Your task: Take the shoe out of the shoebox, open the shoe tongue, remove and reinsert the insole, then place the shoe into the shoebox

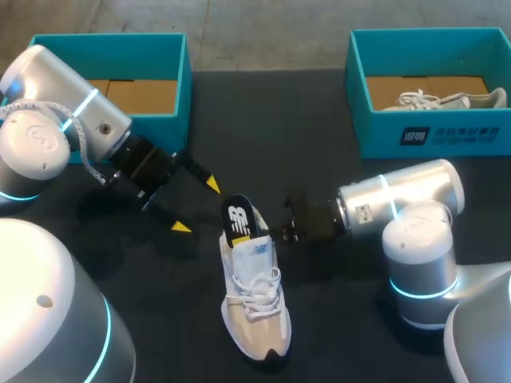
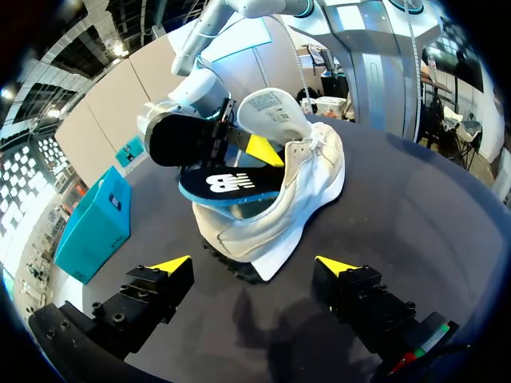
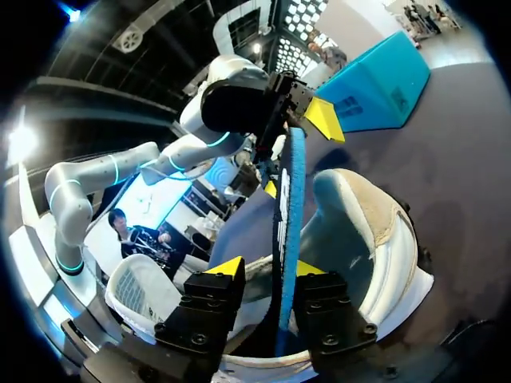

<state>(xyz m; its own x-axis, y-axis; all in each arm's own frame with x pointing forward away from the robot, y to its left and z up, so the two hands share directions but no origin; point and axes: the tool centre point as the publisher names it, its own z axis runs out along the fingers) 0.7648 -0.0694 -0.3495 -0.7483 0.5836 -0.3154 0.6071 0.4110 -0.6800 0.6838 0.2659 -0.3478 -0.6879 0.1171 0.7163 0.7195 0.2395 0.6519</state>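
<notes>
Closest in, our right wrist view is showing what the head view is hiding. Our right gripper [image 3: 267,270] is opening its jaws around the insole [image 3: 291,199], which is standing on edge with its lower part down inside the heel opening. Our left gripper [image 2: 254,266] is hovering with its jaws released and wide apart, and the heel is just ahead of it. The shoe [image 1: 254,299] is sitting upright on the dark tabletop [image 1: 343,319] between our arms. It is white and beige, laced, and pointing its toe back toward us. Its tongue [image 2: 275,112] is standing lifted in the left wrist view. Farther back, the left shoebox [image 1: 112,40] is showing cardboard inside, and the right shoebox [image 1: 383,136] is holding a second shoe [image 1: 447,100].
</notes>
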